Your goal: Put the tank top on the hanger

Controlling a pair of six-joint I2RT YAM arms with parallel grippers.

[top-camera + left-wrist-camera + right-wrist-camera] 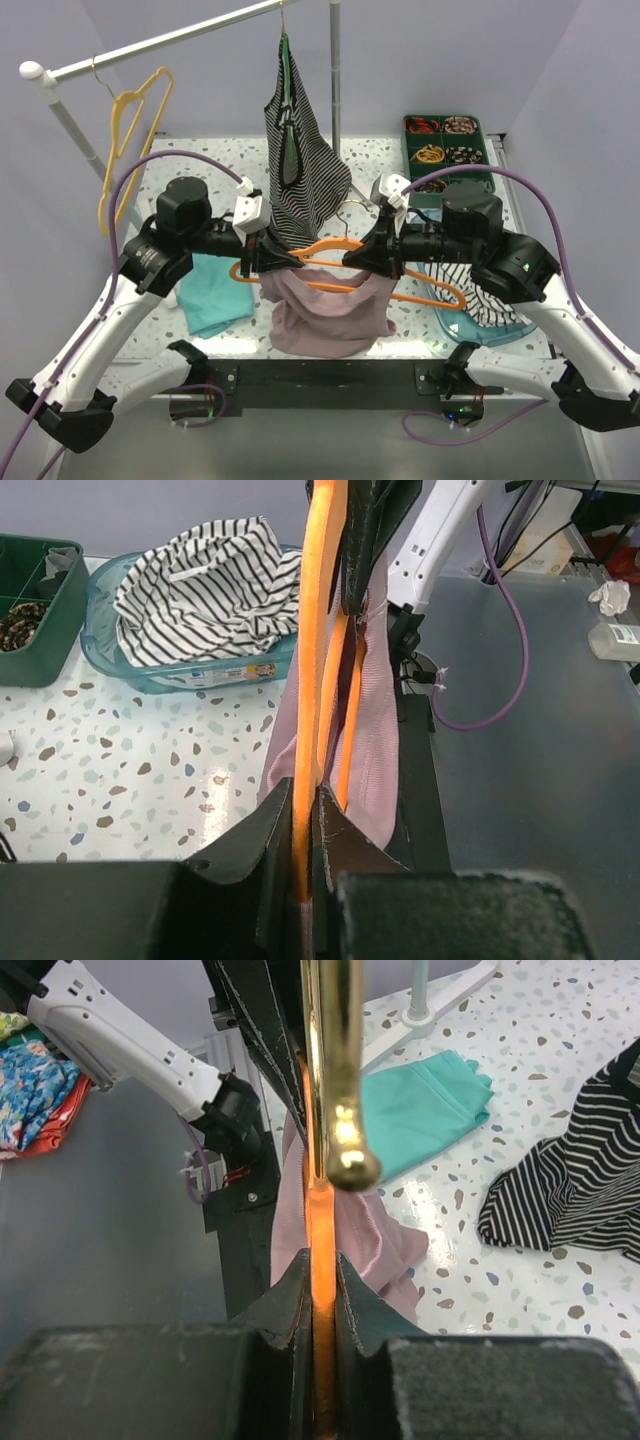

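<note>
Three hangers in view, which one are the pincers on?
The orange hanger: left pincer and right pincer both clamp it, tank top hanging from it. The yellow hanger and green hanger hang from the rail.

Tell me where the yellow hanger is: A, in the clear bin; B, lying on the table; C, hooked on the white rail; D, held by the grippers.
C: the yellow hanger hangs by its hook from the white rail at upper left, while the left gripper and right gripper hold the orange hanger.
</note>
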